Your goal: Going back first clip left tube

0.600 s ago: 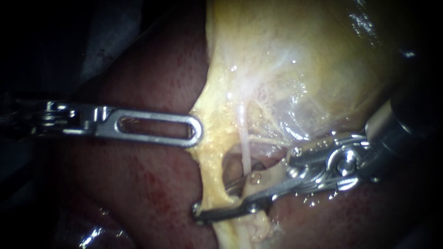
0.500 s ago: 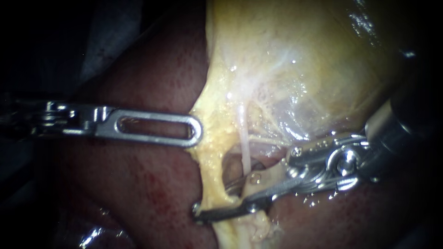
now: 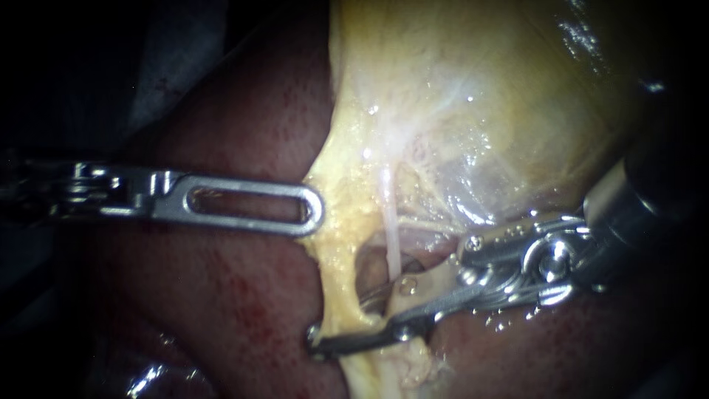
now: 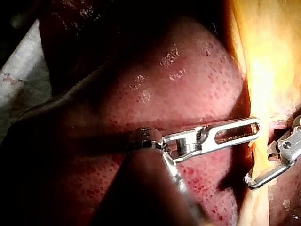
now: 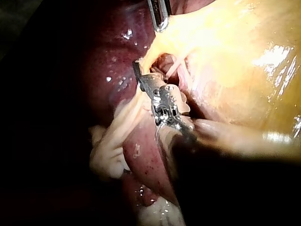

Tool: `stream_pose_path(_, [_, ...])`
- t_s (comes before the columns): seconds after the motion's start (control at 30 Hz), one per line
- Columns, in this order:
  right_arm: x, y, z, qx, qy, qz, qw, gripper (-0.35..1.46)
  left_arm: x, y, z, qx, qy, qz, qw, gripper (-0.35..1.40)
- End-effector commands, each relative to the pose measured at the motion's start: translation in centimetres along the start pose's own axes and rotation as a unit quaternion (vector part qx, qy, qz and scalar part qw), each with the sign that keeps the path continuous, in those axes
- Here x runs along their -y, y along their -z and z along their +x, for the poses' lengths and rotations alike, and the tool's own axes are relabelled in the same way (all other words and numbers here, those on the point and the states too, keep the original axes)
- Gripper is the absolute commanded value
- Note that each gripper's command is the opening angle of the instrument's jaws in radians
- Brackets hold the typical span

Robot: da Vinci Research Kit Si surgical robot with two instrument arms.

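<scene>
Dark red liver [image 3: 221, 310] lay nearest as the bed, where my right instrument [image 3: 338, 323] stood with jaws apart astride the left tube [image 3: 334, 284], my left instrument [image 3: 316, 210] clamped yellow tissue [image 3: 336, 196] above it, and the gallbladder [image 3: 502, 96] rose beyond.

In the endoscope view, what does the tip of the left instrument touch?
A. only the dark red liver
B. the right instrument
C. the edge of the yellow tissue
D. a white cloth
C: the slotted tip of the left instrument ends at the edge of the yellow tissue, which is drawn to a point there.
</scene>
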Motion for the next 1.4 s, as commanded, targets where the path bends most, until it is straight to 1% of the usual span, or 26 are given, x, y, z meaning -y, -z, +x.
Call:
stream_pose_path(0.03, [0.01,0.01,0.01,0.000,0.000,-0.001,1.0000,0.20,0.00,0.01,0.00,0.000,0.000,0.000,1.0000,-0.35])
stream_pose_path(0.17, [0.01,0.00,0.02,0.000,0.003,-0.001,1.0000,0.39,0.00,0.01,0.00,0.000,0.000,0.000,1.0000,-0.35])
stream_pose_path(0.37, [0.00,0.01,0.04,-0.003,0.020,-0.004,0.9998,0.47,0.01,0.01,0.00,0.000,0.000,0.000,1.0000,-0.35])
stream_pose_path(0.67, [0.04,0.18,0.16,-0.011,0.030,-0.012,0.9994,0.46,0.01,0.02,0.00,0.000,0.000,0.000,1.0000,-0.35])
stream_pose_path(0.83, [0.03,0.19,0.16,-0.011,0.030,-0.012,0.9994,0.46,0.01,0.02,0.00,0.000,0.000,0.000,1.0000,-0.35])
stream_pose_path(1.03, [0.00,0.04,0.16,-0.011,0.031,-0.015,0.9993,0.44,0.00,0.01,0.00,0.000,0.000,0.000,1.0000,-0.35])
stream_pose_path(1.4, [-0.05,-0.21,0.06,-0.009,0.037,-0.020,0.9991,0.42,0.00,0.00,0.00,0.000,0.000,0.000,1.0000,-0.35])
